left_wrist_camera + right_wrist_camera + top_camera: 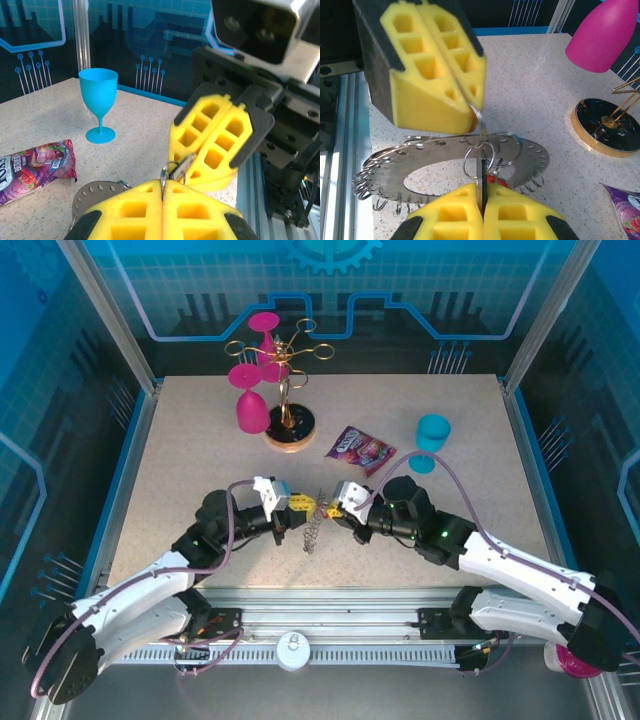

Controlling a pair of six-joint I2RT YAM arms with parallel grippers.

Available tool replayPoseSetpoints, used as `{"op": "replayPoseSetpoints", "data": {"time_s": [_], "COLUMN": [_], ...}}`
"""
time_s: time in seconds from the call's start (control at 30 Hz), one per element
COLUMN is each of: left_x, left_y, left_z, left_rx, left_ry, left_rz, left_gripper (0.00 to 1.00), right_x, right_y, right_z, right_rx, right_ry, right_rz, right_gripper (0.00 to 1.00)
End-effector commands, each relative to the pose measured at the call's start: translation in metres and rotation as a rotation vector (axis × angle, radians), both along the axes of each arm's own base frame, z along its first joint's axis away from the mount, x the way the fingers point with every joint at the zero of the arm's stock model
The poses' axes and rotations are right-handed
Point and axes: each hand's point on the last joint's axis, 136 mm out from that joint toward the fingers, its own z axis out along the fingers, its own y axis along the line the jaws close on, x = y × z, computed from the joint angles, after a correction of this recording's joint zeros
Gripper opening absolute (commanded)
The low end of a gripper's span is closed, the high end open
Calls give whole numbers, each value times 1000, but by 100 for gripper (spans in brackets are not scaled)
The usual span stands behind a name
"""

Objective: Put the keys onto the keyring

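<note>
The keyring (pixel 435 155), a flat grey ring fringed with thin wire loops, hangs tilted well above the table between both grippers (pixel 312 530). My left gripper (pixel 163 182) is shut on one wire loop (pixel 477 112) at the ring's edge. The right gripper (pixel 482 187) faces it tip to tip and is shut on a small key (pixel 495 179). The key's red head peeks out past the pads, and its metal blade (pixel 182 166) pokes into the loops. In the top view the left gripper (pixel 303 504) and right gripper (pixel 333 510) nearly touch.
A blue goblet (pixel 432 440) stands at the back right, with a purple snack packet (pixel 360 450) beside it. At the back stands a gold glass stand (pixel 288 425) with pink glasses hanging from it. The table's front rail lies some way in front of the grippers.
</note>
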Motion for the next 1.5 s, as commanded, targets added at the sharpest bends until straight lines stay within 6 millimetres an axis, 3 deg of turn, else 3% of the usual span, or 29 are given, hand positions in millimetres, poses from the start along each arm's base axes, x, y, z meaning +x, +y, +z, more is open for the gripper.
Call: {"op": "replayPoseSetpoints", "data": {"time_s": [0.0,0.27,0.47,0.67,0.83,1.07,1.3,1.47], "left_x": [-12,-20,-10,-13,-14,3,9,6], "left_y": [-3,-7,-8,-9,-2,8,13,15], "left_z": [15,6,-6,16,33,51,51,56], "left_rx": [42,160,235,125,23,-201,-283,-305], "left_ry": [-118,-168,-164,-194,-191,-83,-22,-14], "left_rz": [-66,-143,-120,-113,-72,48,88,81], "left_gripper": [0,0,0,0,0,0,0,0], "right_x": [-3,-11,-13,4,0,-25,-29,-22], "right_y": [-3,1,6,-10,-22,4,19,15], "right_z": [18,31,41,18,-3,6,10,-2], "right_rx": [5,-60,-107,-244,-275,-204,-243,-333], "right_ry": [38,166,209,215,261,265,233,226], "right_rz": [-9,11,30,-83,-115,27,75,41], "right_gripper": [0,0,0,0,0,0,0,0]}}
